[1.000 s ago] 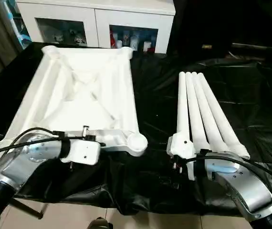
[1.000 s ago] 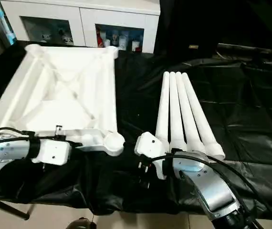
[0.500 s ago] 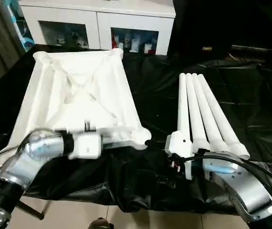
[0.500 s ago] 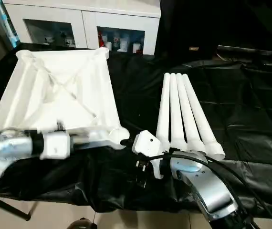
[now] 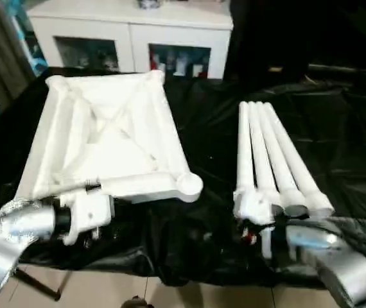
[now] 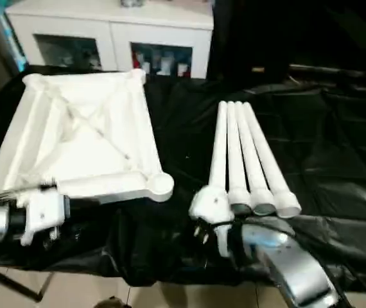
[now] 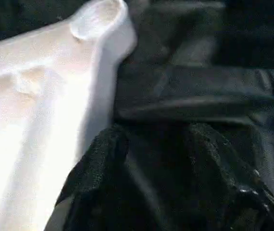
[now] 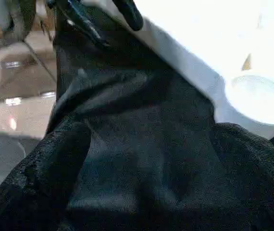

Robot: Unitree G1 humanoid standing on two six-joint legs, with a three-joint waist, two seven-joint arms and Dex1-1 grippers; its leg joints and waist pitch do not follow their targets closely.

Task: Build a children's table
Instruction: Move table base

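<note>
The children's table top lies upside down on the left of the black cloth, ribs up, with a round corner socket at its near right. Several white legs lie side by side to the right. My left gripper is open just off the top's near rim, with only black cloth between its fingers. Its white wrist housing sits just in front of the near rim, left of its middle. My right gripper stands wide open over the cloth by the legs' near ends, facing the corner socket.
A white cabinet with glass doors stands behind the black-draped work table. The cloth hangs in folds over the near edge, with tiled floor below. Bare cloth lies to the right of the legs.
My left gripper has opened, let go of the top's near rim, and drawn back to the near left. The camera has shifted. The right gripper stays open by the leg ends.
</note>
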